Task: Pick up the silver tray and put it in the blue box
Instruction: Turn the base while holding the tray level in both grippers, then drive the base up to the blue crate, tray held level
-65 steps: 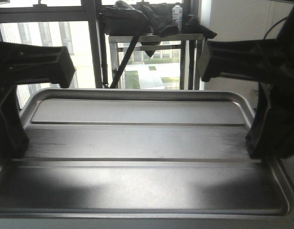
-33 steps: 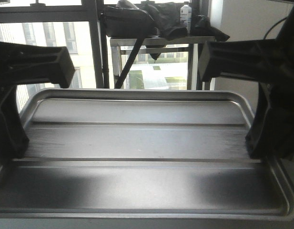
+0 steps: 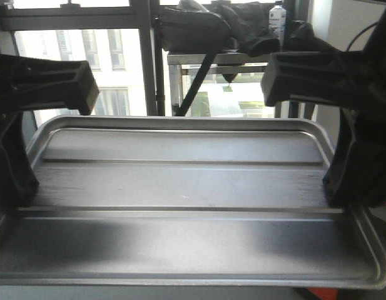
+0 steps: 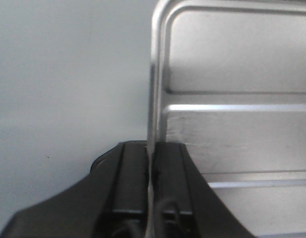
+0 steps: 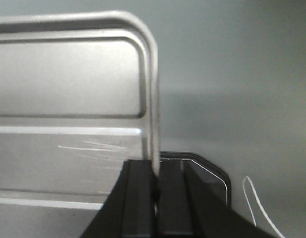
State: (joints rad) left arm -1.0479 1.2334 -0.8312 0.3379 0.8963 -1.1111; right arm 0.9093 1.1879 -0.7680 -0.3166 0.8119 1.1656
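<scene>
Holding a shallow rectangular shiny-metal silver tray (image 3: pixel 193 181) between both arms, clamping its left rim in the left gripper (image 4: pixel 151 151) and its right rim in the right gripper (image 5: pixel 156 166). Seemingly carrying toward a blue box not showing here; next needing centring above it and lowering evenly.
</scene>
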